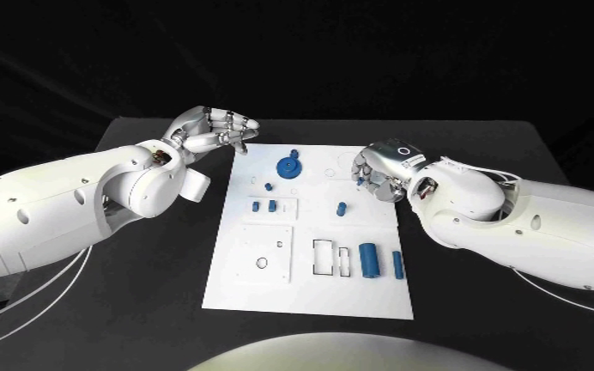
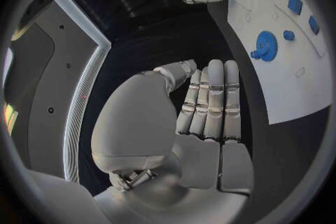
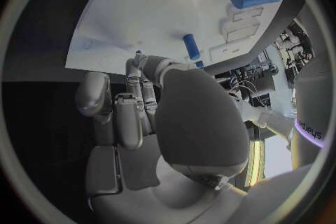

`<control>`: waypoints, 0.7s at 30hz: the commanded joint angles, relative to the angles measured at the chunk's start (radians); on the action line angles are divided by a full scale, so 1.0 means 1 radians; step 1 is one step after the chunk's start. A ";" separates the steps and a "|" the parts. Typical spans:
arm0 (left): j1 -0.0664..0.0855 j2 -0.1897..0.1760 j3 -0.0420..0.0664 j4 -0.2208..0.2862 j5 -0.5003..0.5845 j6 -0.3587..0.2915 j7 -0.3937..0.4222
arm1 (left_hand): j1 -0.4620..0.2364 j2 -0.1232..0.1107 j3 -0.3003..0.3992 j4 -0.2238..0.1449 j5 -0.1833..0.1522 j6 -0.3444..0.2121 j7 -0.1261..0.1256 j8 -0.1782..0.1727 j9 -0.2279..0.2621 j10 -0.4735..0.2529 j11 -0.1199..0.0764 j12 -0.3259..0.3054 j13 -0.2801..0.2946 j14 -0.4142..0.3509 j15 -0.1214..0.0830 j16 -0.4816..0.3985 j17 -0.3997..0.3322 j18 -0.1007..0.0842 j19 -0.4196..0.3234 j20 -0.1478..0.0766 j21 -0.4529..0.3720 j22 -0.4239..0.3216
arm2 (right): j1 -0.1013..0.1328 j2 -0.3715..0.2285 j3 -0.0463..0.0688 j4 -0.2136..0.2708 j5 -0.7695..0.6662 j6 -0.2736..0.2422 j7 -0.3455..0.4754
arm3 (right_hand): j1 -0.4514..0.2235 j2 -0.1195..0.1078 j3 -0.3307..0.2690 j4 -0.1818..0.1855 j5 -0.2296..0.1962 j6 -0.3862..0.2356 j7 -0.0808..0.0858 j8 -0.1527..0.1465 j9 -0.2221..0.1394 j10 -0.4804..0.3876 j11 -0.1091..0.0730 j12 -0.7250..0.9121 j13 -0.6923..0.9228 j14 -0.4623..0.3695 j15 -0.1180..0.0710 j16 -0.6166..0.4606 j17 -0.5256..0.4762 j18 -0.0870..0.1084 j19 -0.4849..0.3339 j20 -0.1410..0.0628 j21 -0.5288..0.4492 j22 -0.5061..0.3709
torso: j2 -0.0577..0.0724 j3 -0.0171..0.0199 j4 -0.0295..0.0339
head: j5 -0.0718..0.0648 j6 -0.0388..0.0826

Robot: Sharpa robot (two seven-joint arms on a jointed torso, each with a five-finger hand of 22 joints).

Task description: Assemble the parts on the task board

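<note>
On the black table (image 1: 148, 302), at centre, lies the white rectangular task board (image 1: 316, 289). Small blue plastic parts stand on it: a blue toothed gear (image 1: 288, 167) toward 12 o'clock, a blue cylinder (image 1: 369, 258) toward 4 o'clock. Left silver hand (image 1: 213, 131), fingers nearly straight and empty, hovers off the board's 11 o'clock corner. Right silver hand (image 1: 381, 172) overhangs the 2 o'clock edge, fingers curled; whether it holds anything cannot be told.

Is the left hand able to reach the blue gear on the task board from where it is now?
Probably yes. The left hand hovers beside the task board at its far left corner, holding nothing, and the blue gear lies close by with nothing between them.
</note>
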State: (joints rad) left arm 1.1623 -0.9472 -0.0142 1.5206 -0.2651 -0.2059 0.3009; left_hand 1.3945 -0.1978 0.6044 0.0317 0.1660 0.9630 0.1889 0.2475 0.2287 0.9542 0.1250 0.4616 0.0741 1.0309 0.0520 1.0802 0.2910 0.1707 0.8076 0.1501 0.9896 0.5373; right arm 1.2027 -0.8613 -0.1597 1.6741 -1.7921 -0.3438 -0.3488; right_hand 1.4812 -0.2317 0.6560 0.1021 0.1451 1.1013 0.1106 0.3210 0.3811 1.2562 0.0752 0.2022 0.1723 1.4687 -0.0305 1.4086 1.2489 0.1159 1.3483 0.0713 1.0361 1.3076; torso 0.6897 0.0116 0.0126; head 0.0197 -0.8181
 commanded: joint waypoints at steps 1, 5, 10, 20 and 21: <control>0.000 0.002 0.001 -0.001 -0.003 0.019 0.002 | -0.010 0.002 -0.002 -0.006 0.001 -0.009 -0.001 -0.005 0.001 -0.006 0.002 -0.007 -0.001 0.004 0.000 -0.007 -0.001 0.011 -0.006 0.000 0.004 0.002 | 0.005 -0.007 0.002 0.011 0.011 -0.011 -0.007 | -0.012 -0.002 0.006 -0.003 -0.001 0.006 0.000 0.003 0.000 0.043 -0.038 0.003 0.002 0.044 -0.006 0.006 0.001 -0.010 0.000 -0.004 0.007 0.050 | 0.000 0.0000 -0.0004 | 0.002 0.002; 0.000 0.002 0.001 -0.003 -0.003 0.021 0.001 | -0.011 0.001 -0.001 -0.007 0.001 -0.010 -0.001 -0.005 0.001 -0.009 0.002 -0.007 -0.002 0.004 0.000 -0.007 -0.001 0.011 -0.007 0.000 0.004 0.002 | 0.012 -0.019 0.004 0.035 0.035 -0.013 -0.007 | -0.013 -0.002 0.006 -0.003 -0.001 0.006 0.000 0.003 0.001 0.043 -0.038 0.003 0.002 0.044 -0.006 0.006 0.002 -0.010 0.001 -0.004 0.007 0.051 | 0.001 0.0003 0.0001 | 0.002 0.003; 0.000 0.002 0.001 -0.007 -0.003 0.022 0.002 | -0.011 0.001 -0.001 -0.007 0.001 -0.011 -0.001 -0.005 0.001 -0.010 0.003 -0.008 -0.002 0.003 0.000 -0.007 -0.001 0.011 -0.007 0.000 0.004 0.002 | 0.015 -0.017 0.005 0.072 0.055 -0.021 -0.004 | -0.014 -0.002 0.006 -0.003 -0.001 0.006 0.000 0.003 0.001 0.043 -0.038 0.003 0.002 0.044 -0.006 0.007 0.002 -0.010 0.000 -0.004 0.007 0.050 | 0.001 0.0010 -0.0010 | 0.007 0.004; 0.000 0.007 0.001 -0.013 -0.003 0.027 0.001 | -0.012 0.001 -0.001 -0.009 0.001 -0.012 0.000 -0.006 0.002 -0.013 0.004 -0.009 -0.002 0.003 0.001 -0.008 -0.002 0.011 -0.008 0.001 0.004 0.002 | 0.013 0.062 0.006 0.117 0.074 -0.018 0.015 | -0.015 -0.003 0.007 -0.004 -0.001 0.006 0.000 0.003 0.001 0.043 -0.038 0.002 0.002 0.043 -0.006 0.006 0.000 -0.009 -0.002 -0.004 0.002 0.049 | 0.001 -0.0005 0.0008 | 0.025 -0.001; 0.000 0.008 0.001 -0.014 -0.003 0.027 0.001 | -0.012 0.001 -0.001 -0.009 0.001 -0.012 0.000 -0.006 0.002 -0.013 0.004 -0.009 -0.002 0.003 0.001 -0.008 -0.002 0.011 -0.008 0.001 0.004 0.002 | 0.013 0.072 0.006 0.116 0.076 -0.016 0.017 | -0.016 -0.003 0.007 -0.004 -0.001 0.006 0.000 0.003 0.001 0.043 -0.038 0.002 0.002 0.043 -0.006 0.005 -0.001 -0.009 -0.002 -0.004 0.001 0.048 | 0.000 -0.0007 0.0009 | 0.029 -0.003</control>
State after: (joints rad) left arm 1.1623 -0.9423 -0.0142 1.5059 -0.2658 -0.1978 0.2982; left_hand 1.3945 -0.1978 0.6016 0.0290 0.1660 0.9560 0.1891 0.2476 0.2292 0.9507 0.1286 0.4577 0.0733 1.0309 0.0520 1.0764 0.2903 0.1707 0.8076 0.1501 0.9896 0.5380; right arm 1.2165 -0.7946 -0.1540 1.7879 -1.7283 -0.3619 -0.3453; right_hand 1.4762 -0.2370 0.6586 0.0994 0.1445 1.1029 0.1120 0.3200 0.3806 1.2582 0.0733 0.1988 0.1751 1.4688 -0.0304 1.4086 1.2495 0.1158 1.3483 0.0714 1.0396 1.3074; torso 0.6906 0.0121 0.0130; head 0.0404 -0.8183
